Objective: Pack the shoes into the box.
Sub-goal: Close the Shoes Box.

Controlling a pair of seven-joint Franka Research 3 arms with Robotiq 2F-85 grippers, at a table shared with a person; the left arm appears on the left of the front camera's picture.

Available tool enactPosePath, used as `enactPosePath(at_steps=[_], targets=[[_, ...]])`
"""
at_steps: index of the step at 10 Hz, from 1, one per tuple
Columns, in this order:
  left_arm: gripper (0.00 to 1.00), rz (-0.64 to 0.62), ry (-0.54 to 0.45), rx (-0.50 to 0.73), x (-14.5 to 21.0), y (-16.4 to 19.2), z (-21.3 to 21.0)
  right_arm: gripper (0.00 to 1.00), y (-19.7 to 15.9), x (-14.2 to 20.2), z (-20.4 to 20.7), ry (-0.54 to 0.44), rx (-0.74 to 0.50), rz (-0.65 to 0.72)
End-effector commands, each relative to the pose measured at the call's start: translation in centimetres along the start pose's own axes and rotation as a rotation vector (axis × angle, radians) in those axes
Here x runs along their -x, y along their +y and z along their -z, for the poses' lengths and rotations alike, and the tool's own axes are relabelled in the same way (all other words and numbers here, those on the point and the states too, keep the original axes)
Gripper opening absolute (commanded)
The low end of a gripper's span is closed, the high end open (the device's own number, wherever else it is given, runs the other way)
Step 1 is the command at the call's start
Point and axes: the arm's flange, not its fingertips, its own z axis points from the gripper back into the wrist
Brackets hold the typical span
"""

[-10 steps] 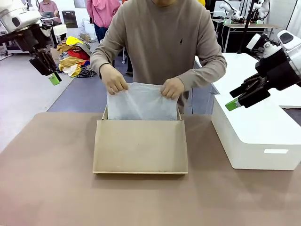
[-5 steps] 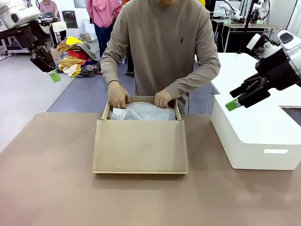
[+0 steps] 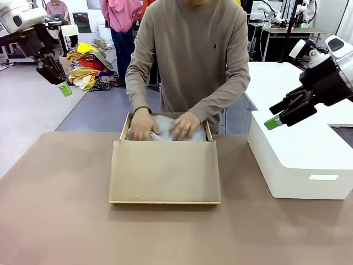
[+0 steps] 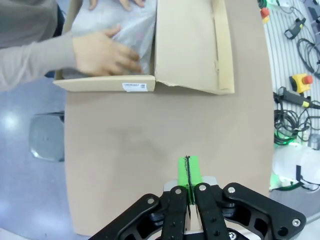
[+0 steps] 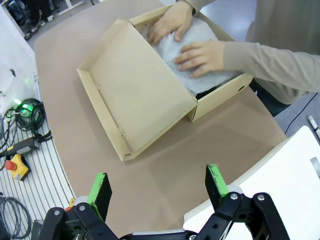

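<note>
Tissue (image 5: pixel 192 55) lies under the person's hands (image 3: pixel 142 124), pressed flat inside the box (image 3: pixel 123 132) at the table's far middle, lid open towards the near side. The shoes are presumably beneath it, hidden. Left gripper (image 3: pixel 64 88) hangs far left, fingers clenched on nothing; right gripper (image 3: pixel 274 121), spread wide and empty, hovers above the white box (image 3: pixel 298 165). Likely next – swinging the lid shut, once those hands clear

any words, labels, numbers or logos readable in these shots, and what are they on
No text can be read as words.
white sticker on the end wall of the box: print too small to read.
pale label on the front of the white box: blurred, nothing legible.
small dark emblem on the person's sweater: a logo, no letters visible.
</note>
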Motion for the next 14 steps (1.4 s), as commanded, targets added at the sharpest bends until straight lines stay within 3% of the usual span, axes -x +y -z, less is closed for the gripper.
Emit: enactPosePath(at_steps=[1,4,9,11,14], targets=[[0.0,0.002,0.014,-0.012,0.1,0.0,-0.1,1.0,-0.1,0.0,0.0,-0.017,-0.013,-0.005],[0.0,0.0,0.001,0.0,0.0,0.0,0.0,1.0,-0.1,0.0,0.0,-0.017,-0.013,-0.005],[0.0,-0.076,-0.161,-0.054,3.6,1.3,3.0,1.0,-0.1,0.0,0.0,-0.017,-0.013,-0.005],[0.0,-0.075,-0.142,-0.106,4.8,1.0,5.2,1.0,-0.1,0.0,0.0,-0.017,-0.013,-0.005],[0.0,-0.084,-0.149,-0.038,6.1,1.6,8.7,1.0,-0.1,0.0,0.0,-0.017,-0.013,-0.005]])
